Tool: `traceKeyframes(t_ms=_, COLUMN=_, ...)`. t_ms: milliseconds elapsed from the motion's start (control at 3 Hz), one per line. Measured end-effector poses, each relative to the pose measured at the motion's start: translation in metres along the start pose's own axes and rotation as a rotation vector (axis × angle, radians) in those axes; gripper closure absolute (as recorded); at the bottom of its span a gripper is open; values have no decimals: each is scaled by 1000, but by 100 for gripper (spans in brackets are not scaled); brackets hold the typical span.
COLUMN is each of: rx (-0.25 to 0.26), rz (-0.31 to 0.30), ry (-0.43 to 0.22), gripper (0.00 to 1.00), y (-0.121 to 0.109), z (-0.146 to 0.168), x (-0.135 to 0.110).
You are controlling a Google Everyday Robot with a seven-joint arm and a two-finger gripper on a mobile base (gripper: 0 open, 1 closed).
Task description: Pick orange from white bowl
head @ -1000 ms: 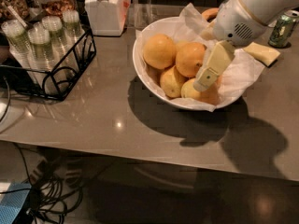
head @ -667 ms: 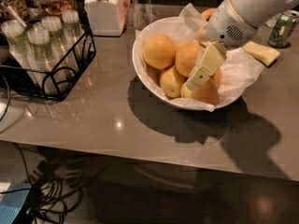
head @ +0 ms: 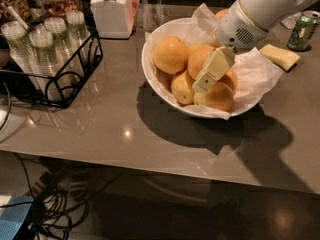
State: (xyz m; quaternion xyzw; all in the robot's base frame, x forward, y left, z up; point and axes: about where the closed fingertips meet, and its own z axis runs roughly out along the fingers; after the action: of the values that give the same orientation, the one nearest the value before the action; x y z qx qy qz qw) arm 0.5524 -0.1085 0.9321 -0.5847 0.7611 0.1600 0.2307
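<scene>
Orange (head: 196, 59): in the bowl (head: 148, 69), centre of the pile, with the claw (head: 206, 80) on it.
Camera view: the bowl stands on the counter (head: 110, 129). The fruit is judged firm, fairly heavy and smooth-skinned, so liable to slip; grip across the widest part, from above. The claw reaches in from the right, apparently touching the orange and neighbouring fruit (head: 217, 96); it is apart.

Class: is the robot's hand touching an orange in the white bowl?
Cannot tell: the camera view shows the hand overlapping the oranges in the white bowl, depth unclear.
</scene>
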Motion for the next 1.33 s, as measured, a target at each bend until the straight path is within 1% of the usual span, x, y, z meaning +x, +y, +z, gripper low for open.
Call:
traceKeyframes(t_ms=1000, rx=0, rz=0, ry=0, gripper=89, y=0, z=0, x=0)
traceKeyframes(t_ms=1333, rx=0, rz=0, ry=0, gripper=100, y=0, z=0, x=0)
